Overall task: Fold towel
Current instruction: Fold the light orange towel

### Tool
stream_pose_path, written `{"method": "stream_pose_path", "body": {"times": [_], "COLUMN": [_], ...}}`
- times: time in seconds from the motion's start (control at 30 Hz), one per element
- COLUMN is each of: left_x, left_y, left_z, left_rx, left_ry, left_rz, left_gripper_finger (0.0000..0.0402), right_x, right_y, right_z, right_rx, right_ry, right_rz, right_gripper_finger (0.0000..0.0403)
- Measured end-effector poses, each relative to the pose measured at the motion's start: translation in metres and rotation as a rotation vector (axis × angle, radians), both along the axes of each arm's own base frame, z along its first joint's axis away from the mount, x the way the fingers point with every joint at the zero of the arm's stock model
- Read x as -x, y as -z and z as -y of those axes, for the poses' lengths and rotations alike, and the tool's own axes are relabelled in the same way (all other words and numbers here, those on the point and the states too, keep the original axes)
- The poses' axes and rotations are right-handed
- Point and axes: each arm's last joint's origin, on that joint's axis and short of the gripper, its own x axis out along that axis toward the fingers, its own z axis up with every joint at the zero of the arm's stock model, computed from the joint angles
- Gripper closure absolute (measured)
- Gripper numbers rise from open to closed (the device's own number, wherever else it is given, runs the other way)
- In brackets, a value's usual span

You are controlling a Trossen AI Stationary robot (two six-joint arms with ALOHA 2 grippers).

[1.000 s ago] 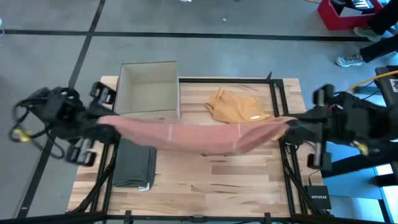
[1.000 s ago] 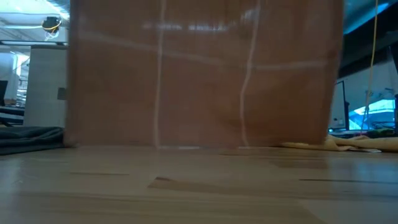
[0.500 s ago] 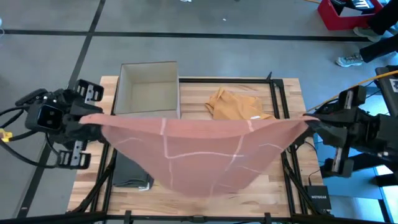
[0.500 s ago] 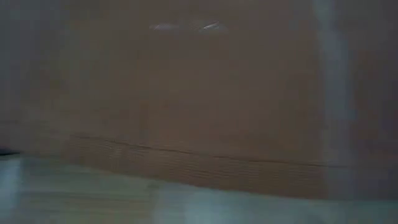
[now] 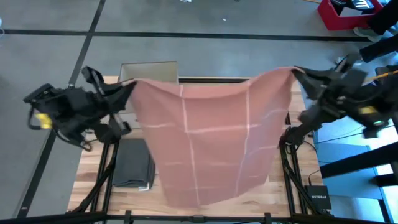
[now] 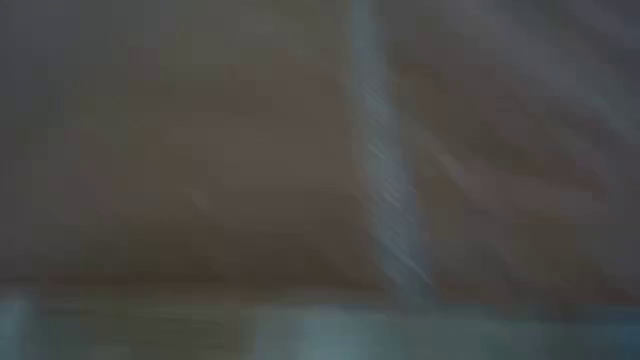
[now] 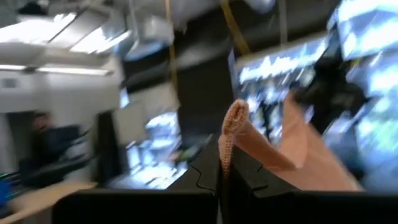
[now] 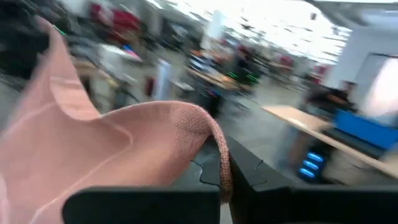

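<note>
A pink towel (image 5: 211, 137) with thin white lines is held spread wide in the air over the table, from its far edge nearly to its near edge. It also fills the blurred low view (image 6: 200, 150). My left gripper (image 5: 131, 87) is shut on the towel's far left corner. My right gripper (image 5: 295, 73) is shut on the far right corner. The stretch of edge between the two corners sags only slightly. The towel's near part is still in the air. My left gripper pinches the towel's far left corner (image 7: 231, 127) between its two fingers, coming level from the table's left. A rolled tip of the corner sticks out past the fingertips. The cloth runs away from it toward the right arm. My right gripper pinches the towel's far right corner (image 8: 210, 127) between its two fingers, coming about level from the table's right. The corner bulges over the fingertips, and the cloth stretches away toward the left arm.
A folded dark grey cloth (image 5: 133, 165) lies at the table's near left, beside the towel. An open cardboard box (image 5: 148, 70) stands at the far left, partly covered by the towel. Black frame rails (image 5: 287, 168) run along the table's right side.
Both grippers have swung toward the table's far edge and turned, still shut on the corners. The towel hung as a sheet between them with its lower edge at the table. Its lower part has swung out toward the near edge, and it now hangs spread in the air over the table.
</note>
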Motion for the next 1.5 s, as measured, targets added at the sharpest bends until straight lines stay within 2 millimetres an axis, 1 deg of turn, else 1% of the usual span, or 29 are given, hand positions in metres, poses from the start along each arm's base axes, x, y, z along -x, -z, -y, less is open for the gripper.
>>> {"method": "stream_pose_path", "body": {"times": [0.1,0.2,0.33,0.4,0.43,0.53,0.6,0.73,0.9,1.03,1.1,1.23,1.4,1.5], "left_x": [-0.007,-0.014,-0.028,-0.034,-0.036,-0.041,-0.042,-0.04,-0.041,-0.047,-0.05,-0.055,-0.059,-0.06], "left_y": [0.007,0.015,0.032,0.043,0.048,0.066,0.077,0.092,0.107,0.126,0.138,0.172,0.211,0.236], "left_z": [-0.003,-0.005,-0.011,-0.015,-0.018,-0.026,-0.032,-0.04,-0.04,-0.037,-0.036,-0.034,-0.035,-0.036], "left_rx": [-0.015,-0.058,-0.105,-0.117,-0.118,-0.089,-0.062,-0.001,0.027,0.02,0.016,-0.028,-0.06,-0.059], "left_ry": [-0.078,-0.123,-0.165,-0.186,-0.196,-0.216,-0.21,-0.222,-0.236,-0.244,-0.252,-0.308,-0.362,-0.376], "left_rz": [-0.105,-0.193,-0.316,-0.38,-0.411,-0.483,-0.524,-0.575,-0.613,-0.648,-0.672,-0.744,-0.81,-0.836], "left_gripper_finger": [0.0399,0.0399,0.0399,0.0399,0.0399,0.0399,0.0399,0.0399,0.0399,0.0399,0.0399,0.0399,0.0399,0.0399], "right_x": [-0.005,-0.003,-0.002,-0.004,-0.008,-0.02,-0.025,-0.039,-0.055,-0.063,-0.064,-0.059,-0.054,-0.059], "right_y": [0.019,0.04,0.07,0.081,0.083,0.092,0.102,0.124,0.155,0.184,0.198,0.225,0.263,0.288], "right_z": [0.007,0.02,0.035,0.039,0.039,0.036,0.035,0.037,0.033,0.037,0.042,0.054,0.067,0.072], "right_rx": [0.016,0.017,-0.011,-0.047,-0.075,-0.025,0.005,-0.003,0.0,0.009,-0.009,-0.064,-0.092,-0.115], "right_ry": [0.043,0.085,0.062,0.059,0.068,0.073,0.093,0.149,0.155,0.205,0.239,0.3,0.386,0.413], "right_rz": [-0.011,-0.019,-0.074,-0.112,-0.103,-0.169,-0.216,-0.274,-0.384,-0.453,-0.471,-0.493,-0.523,-0.55], "right_gripper_finger": [0.0392,0.0392,0.0398,0.0397,0.0395,0.0393,0.0396,0.0396,0.0397,0.0397,0.0395,0.0395,0.0397,0.0395]}}
